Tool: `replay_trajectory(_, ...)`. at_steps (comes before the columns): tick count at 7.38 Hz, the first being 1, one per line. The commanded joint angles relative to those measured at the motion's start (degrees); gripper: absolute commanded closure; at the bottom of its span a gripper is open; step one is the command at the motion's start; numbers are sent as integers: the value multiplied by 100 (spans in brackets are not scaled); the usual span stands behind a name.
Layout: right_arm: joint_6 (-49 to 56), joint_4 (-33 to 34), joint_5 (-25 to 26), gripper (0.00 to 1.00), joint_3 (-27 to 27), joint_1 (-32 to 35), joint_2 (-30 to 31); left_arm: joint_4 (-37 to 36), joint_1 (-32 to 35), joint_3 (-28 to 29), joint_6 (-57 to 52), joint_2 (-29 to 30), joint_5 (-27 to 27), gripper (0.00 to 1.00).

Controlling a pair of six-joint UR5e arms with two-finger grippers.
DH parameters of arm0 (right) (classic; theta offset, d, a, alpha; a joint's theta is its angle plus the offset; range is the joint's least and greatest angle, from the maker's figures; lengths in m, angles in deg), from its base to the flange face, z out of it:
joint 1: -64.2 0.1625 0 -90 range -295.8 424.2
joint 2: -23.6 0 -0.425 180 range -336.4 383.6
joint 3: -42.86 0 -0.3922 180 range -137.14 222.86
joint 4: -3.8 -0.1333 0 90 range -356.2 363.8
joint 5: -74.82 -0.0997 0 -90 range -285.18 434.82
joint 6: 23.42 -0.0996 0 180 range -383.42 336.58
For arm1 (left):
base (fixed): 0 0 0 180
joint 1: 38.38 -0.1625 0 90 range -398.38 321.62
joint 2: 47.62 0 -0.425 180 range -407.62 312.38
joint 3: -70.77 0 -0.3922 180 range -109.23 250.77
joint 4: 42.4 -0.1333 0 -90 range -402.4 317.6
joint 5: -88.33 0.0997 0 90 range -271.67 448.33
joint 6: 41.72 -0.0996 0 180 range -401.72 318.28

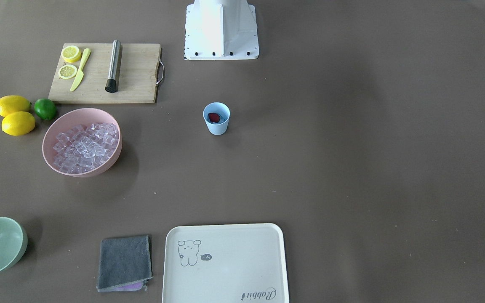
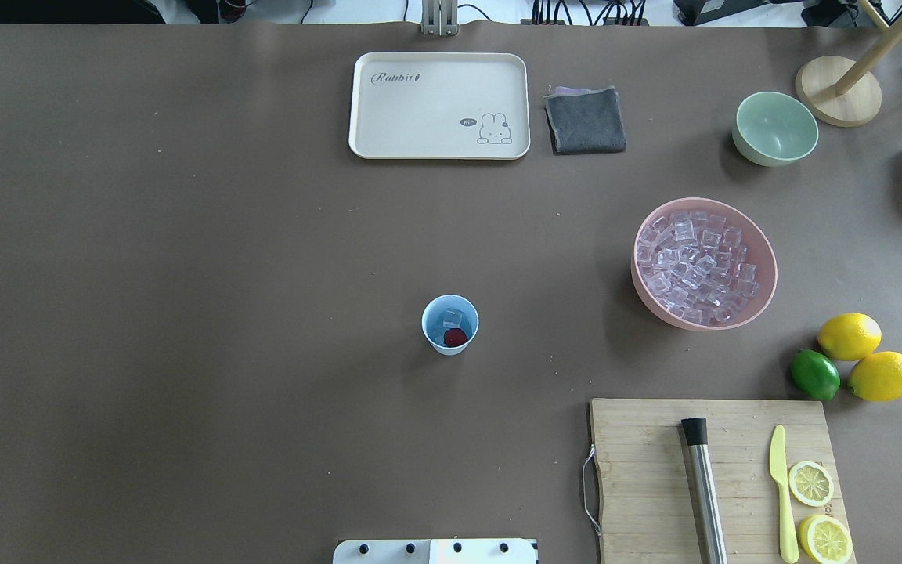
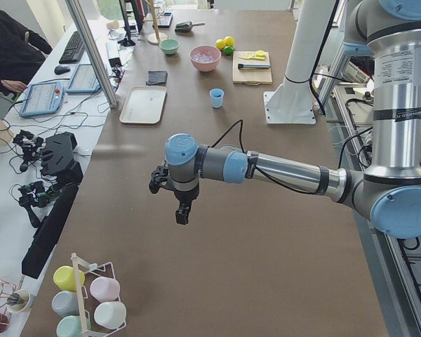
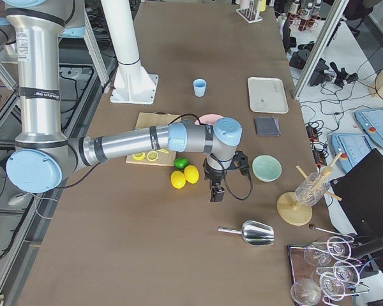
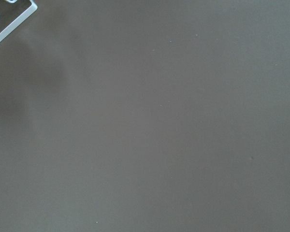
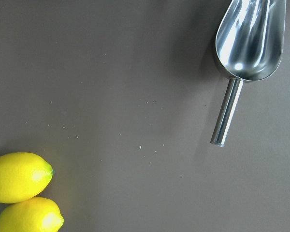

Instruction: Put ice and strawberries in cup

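The light blue cup (image 1: 216, 118) stands upright mid-table, in front of the robot base, and also shows in the overhead view (image 2: 450, 324). Inside it lie the red strawberry (image 2: 456, 337) and a clear ice cube (image 2: 451, 318). More ice (image 2: 694, 262) is piled in the pink bowl (image 2: 701, 325). My left gripper (image 3: 182, 214) hangs over bare table far from the cup; I cannot tell if it is open. My right gripper (image 4: 216, 192) hangs past the lemons (image 4: 185, 175), near a metal scoop (image 4: 258, 233); I cannot tell its state either.
A cutting board (image 2: 639, 470) holds lemon slices, a yellow knife and a steel muddler. Two lemons and a lime (image 2: 815, 374) lie beside it. A cream tray (image 2: 435, 102), grey cloth (image 2: 586, 120) and pale green bowl (image 2: 775, 128) sit along the far edge.
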Motion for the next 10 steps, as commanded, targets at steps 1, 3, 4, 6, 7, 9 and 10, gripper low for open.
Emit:
replay_trajectory(1, 17, -1, 115, 0, -14, -2, 2, 4, 231, -17, -4, -64, -18, 3)
replay_trajectory(3, 8, -10, 98, 0, -75, 6, -24, 4, 328, 17, -4, -55, -18, 2)
replay_trajectory(4, 17, -10, 98, 0, -119, 6, 11, 12, 319, 87, -13, -47, -9, 3)
replay_trajectory(6, 34, -9, 115, 0, -137, 59, 55, 118, 328, 167, -4, -55, -9, 2)
replay_trajectory(7, 34, -18, 107, 0, -163, 59, 64, 118, 328, 184, -4, -55, -9, 2)
replay_trajectory(9, 26, -18, 89, 0, -154, 76, 72, 118, 328, 176, 5, -64, -9, 2)
replay_trajectory(10, 26, -18, 89, 0, -163, 77, 73, 118, 328, 167, 5, -73, -18, 2)
